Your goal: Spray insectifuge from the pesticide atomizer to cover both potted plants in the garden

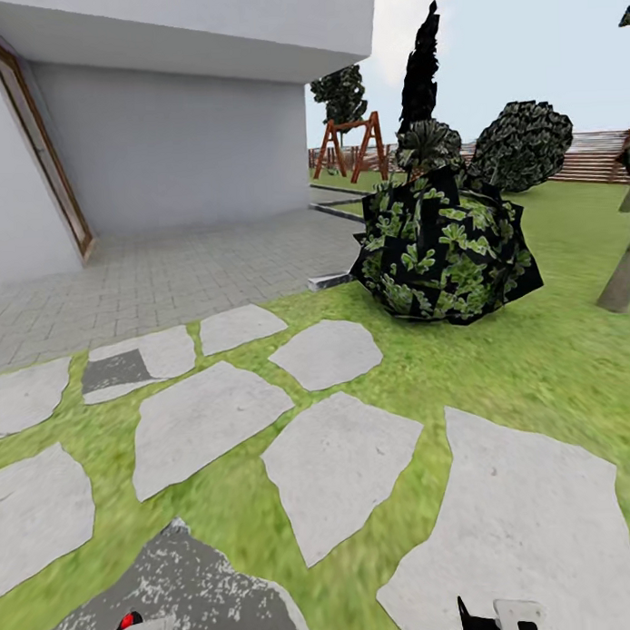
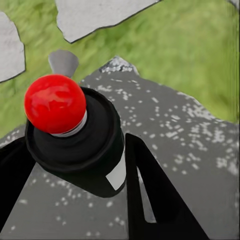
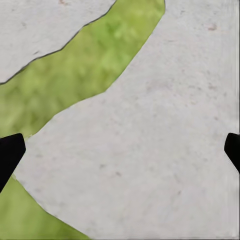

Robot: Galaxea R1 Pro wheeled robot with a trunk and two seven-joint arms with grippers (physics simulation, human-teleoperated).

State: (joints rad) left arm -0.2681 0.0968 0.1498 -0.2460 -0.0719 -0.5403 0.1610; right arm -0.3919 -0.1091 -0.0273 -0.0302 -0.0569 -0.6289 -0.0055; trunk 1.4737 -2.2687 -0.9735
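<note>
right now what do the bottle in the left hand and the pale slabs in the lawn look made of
The pesticide atomizer looks like matte dark plastic, with a glossy red cap that catches a highlight; it could be coated metal. The stepping stones look like rough cut stone or concrete: pale grey, faintly flecked, irregular edges. It is a render, so both are guesses.

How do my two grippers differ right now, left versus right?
The left gripper has its black fingers closed around a dark cylindrical bottle with a red ball top; the right gripper holds nothing and its black fingertips sit wide apart. The left hangs over a dark grey speckled stepping stone, the right over a pale stepping stone edged by green grass. Both point down at the ground.
</note>
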